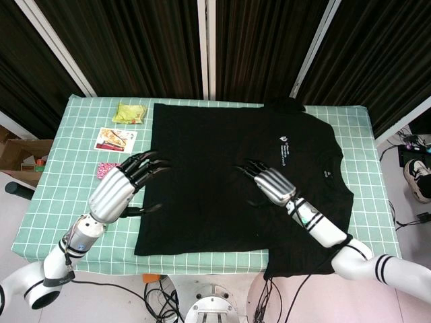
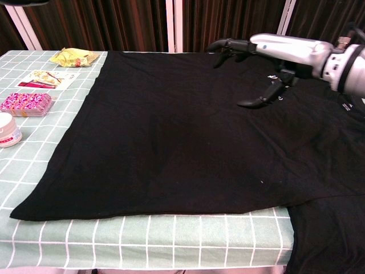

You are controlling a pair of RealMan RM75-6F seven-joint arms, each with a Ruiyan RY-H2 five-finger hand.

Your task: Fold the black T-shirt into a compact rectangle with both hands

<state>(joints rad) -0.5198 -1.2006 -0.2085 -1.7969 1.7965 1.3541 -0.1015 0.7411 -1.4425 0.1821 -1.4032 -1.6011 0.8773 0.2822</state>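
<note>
Both hands, the left hand (image 1: 124, 185) and right hand (image 1: 269, 180), hover with fingers spread, holding nothing, over the black T-shirt (image 1: 236, 182). Its sleeve (image 1: 296, 259) hangs off the table edge below the right hand. Snack packets (image 1: 116, 139) lie beyond the left hand.

Counter (image 1: 81, 128) under green cloth with white grid. Yellow-green crinkled packet (image 1: 129, 113) near far left edge. Printed card (image 1: 115, 139) just in front of it. Pink patterned pack (image 2: 25, 104) nearer. White round tub (image 2: 8, 129), perhaps lidded jar, at left edge. Dark curtains (image 1: 135, 47) behind.
</note>
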